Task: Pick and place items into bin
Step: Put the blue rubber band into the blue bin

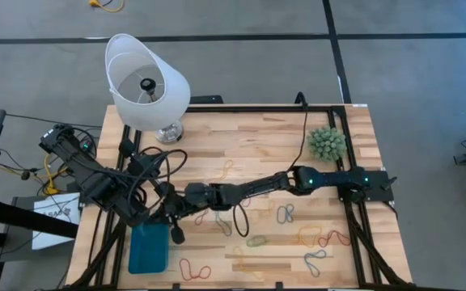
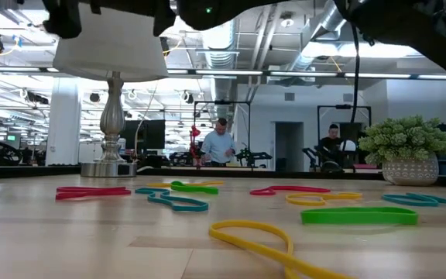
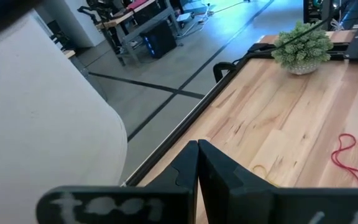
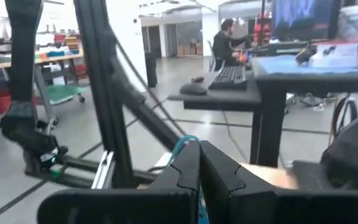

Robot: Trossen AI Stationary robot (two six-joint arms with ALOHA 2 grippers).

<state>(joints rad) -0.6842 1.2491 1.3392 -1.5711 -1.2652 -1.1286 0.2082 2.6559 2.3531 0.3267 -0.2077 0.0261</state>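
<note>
The teal bin (image 1: 148,249) lies flat near the table's near left corner. Many rubber bands lie loose on the wood: red (image 1: 194,269), green (image 1: 256,240), yellow (image 1: 245,263), grey-blue (image 1: 316,260), and in the low view red (image 2: 91,191), green (image 2: 358,216) and yellow (image 2: 258,236). My right gripper (image 1: 176,233) (image 4: 199,155) reaches across the table to above the bin's far edge and is shut on a grey-blue band (image 4: 183,144). My left gripper (image 1: 155,160) (image 3: 197,158) is raised close to the lamp and shut on nothing that shows. My right gripper pinches a grey-blue rubber band between its two fingers. A short loop of it (image 4: 180,147) curls out past the fingertips, and a strip shows in the slit between them (image 4: 199,205). The band is lifted clear of the table.
A white lampshade (image 1: 146,81) on a silver base (image 2: 113,167) stands at the far left. A spiky green plant in a pot (image 1: 328,144) (image 3: 303,48) stands at the far right. Black frame rails run along the table's edges. People sit and stand in the room behind.
</note>
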